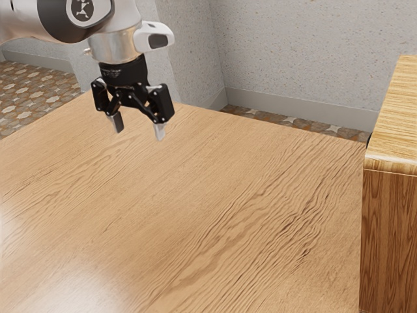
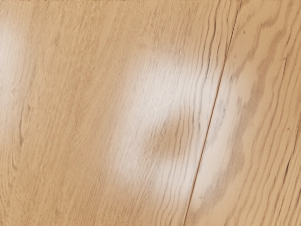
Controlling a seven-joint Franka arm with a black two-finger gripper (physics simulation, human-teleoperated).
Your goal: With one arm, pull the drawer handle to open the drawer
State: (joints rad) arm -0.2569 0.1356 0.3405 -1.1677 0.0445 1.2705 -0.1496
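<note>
- Wood with a warm oak grain covers the table (image 1: 215, 215), which is smooth and a little glossy, with a pale shine toward the lower left of the exterior view.
- At the right edge of that view stands the drawer cabinet (image 1: 391, 215), a box with a light wood top, a darker reddish-brown near face and rounded top corners.
- Its top face runs from the middle right edge up and away toward the upper right, so the long side seems to go into the picture. The grain on the near face is vertical.
- I cannot tell which face carries the handle, nor where the drawer front is.
- The black gripper (image 1: 139, 130) hangs in the upper left above the table, well apart from the cabinet. Its two fingers are spread wide, point down and hold nothing.
- The arm (image 1: 71, 16) is silver and white, with a dark round disc that has a white mark.
- A small white label (image 1: 119, 70) sits on the black gripper body. It is too small to read.
- In the wrist view the table (image 2: 94, 117) lies under the hand, and a thin straight seam (image 2: 211, 117) crosses the wood beside a white reflection.
- Behind the table are a grey rough wall (image 1: 293, 45) and a patterned tile floor (image 1: 32, 91).
</note>
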